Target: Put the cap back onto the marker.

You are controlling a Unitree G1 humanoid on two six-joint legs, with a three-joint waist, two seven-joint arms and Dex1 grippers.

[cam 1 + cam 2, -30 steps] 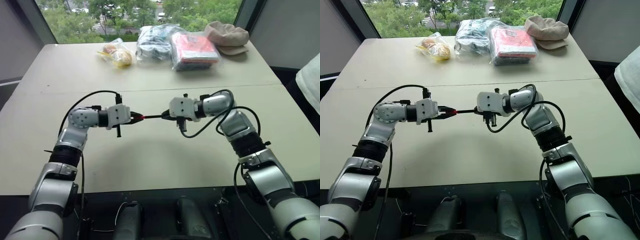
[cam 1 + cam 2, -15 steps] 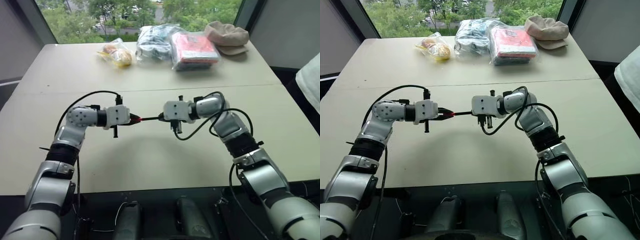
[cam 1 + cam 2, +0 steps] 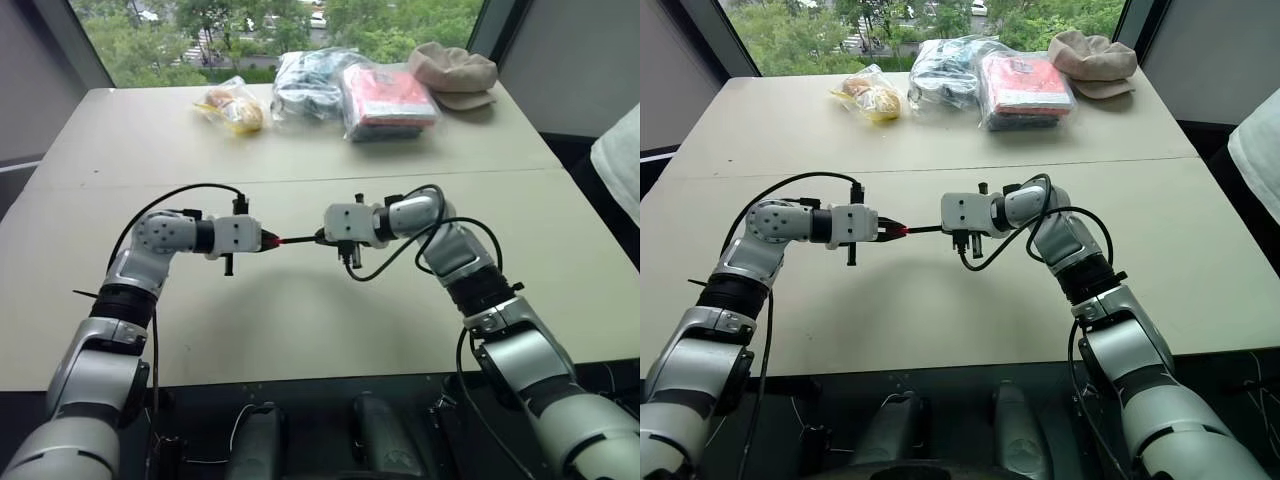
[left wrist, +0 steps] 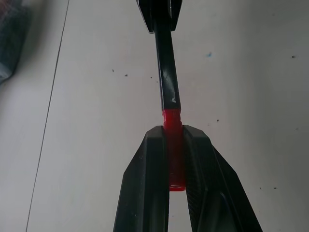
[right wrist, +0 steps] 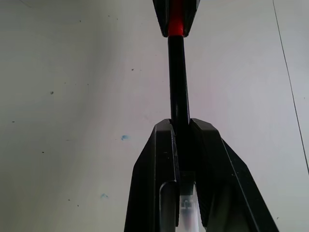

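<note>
The small red cap [image 4: 172, 120] is pinched between the fingers of my left gripper [image 4: 172, 131], which is shut on it. The thin black marker [image 4: 166, 72] runs straight from the cap's mouth to my right gripper [image 5: 181, 123], which is shut on the marker's other end. The marker's end meets the cap; how deep it sits inside is hidden. Seen from the head, the two grippers [image 3: 268, 241] [image 3: 320, 238] face each other above the middle of the table [image 3: 300, 330], with the marker [image 3: 301, 239] level between them.
Along the table's far edge lie a clear bag of yellow food [image 3: 232, 108], a bag of dark items [image 3: 305, 82], a red packet in plastic [image 3: 387, 100] and a beige hat [image 3: 455, 72]. A person's white sleeve [image 3: 620, 170] shows at the right edge.
My right gripper has edged slightly toward the left one, so the stretch of marker showing between them is a little shorter. The left gripper has sunk a little and turned slightly.
</note>
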